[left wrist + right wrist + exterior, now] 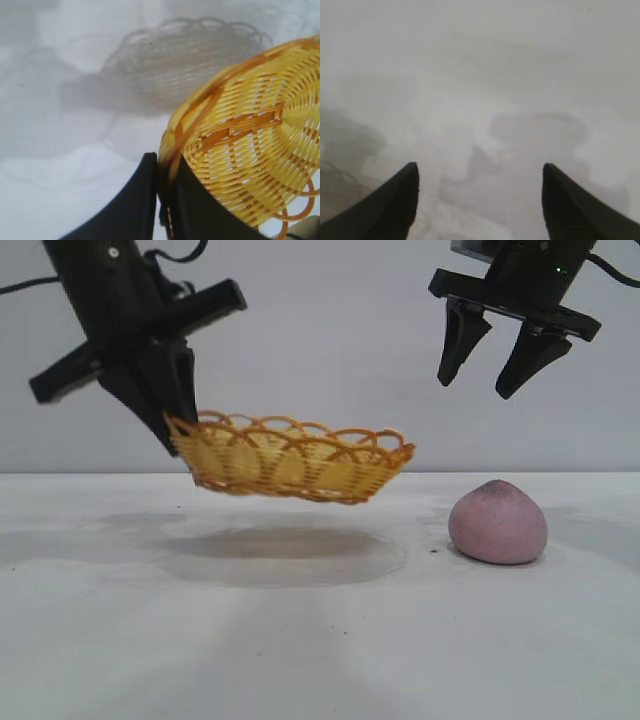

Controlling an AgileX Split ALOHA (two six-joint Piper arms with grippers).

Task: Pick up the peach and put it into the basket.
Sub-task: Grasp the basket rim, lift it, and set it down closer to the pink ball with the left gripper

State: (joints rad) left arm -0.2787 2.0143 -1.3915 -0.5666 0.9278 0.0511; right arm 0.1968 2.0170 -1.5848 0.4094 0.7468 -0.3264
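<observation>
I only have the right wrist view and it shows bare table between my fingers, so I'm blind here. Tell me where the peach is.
Observer: The peach sits on the table, below the open right gripper, which hangs well above it.
Operator: Report on the basket.
Observer: The basket is off the table, tilted, with its shadow underneath, to the left of the peach in the exterior view.
Operator: Say what's holding it.
Observer: The left gripper is shut on its rim, one finger inside and one outside.
Operator: Confirm the basket is empty.
Observer: The left wrist view shows only bare weave in the part it sees.
</observation>
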